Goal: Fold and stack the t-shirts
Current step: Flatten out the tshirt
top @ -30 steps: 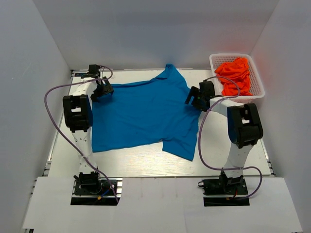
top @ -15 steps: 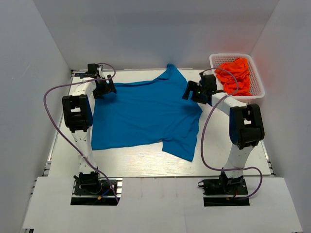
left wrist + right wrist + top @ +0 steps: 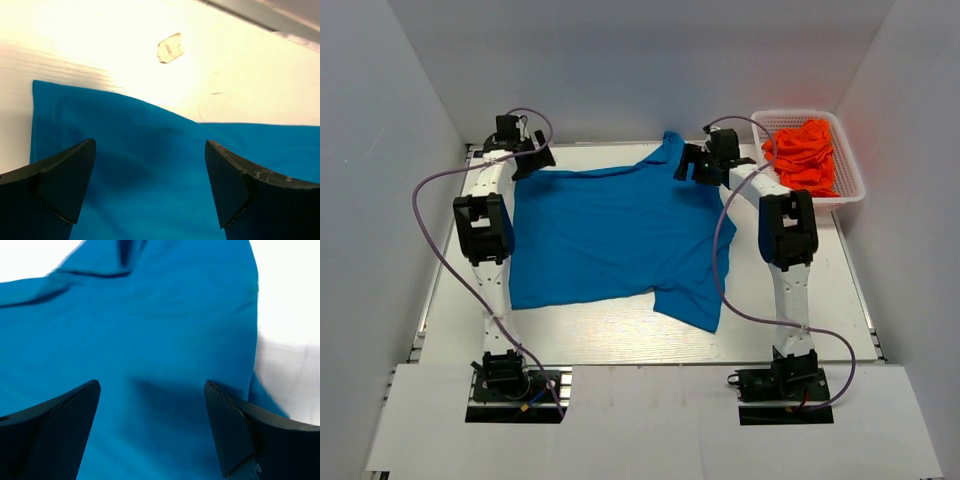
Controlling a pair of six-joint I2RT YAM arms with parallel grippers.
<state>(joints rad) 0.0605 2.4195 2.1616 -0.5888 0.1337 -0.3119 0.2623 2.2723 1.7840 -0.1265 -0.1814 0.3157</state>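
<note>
A bright blue t-shirt [image 3: 615, 235] lies spread on the table, one sleeve pointing to the far edge. My left gripper [image 3: 527, 160] is open above its far left corner; the left wrist view shows that blue corner [image 3: 150, 175] between the spread fingers. My right gripper [image 3: 688, 166] is open above the shirt's far right part by the raised sleeve; the right wrist view shows blue fabric [image 3: 150, 365] between its fingers. Several orange-red t-shirts [image 3: 804, 155] lie bunched in a basket at the far right.
The white mesh basket [image 3: 851, 180] stands at the table's far right corner. White walls close in the table on three sides. A small piece of tape [image 3: 169, 48] sticks to the table just beyond the shirt's far left corner.
Both arms have stretched toward the far edge. The left gripper moved up to the shirt's far left corner, the right gripper moved left and farther, onto the shirt's far right part.
</note>
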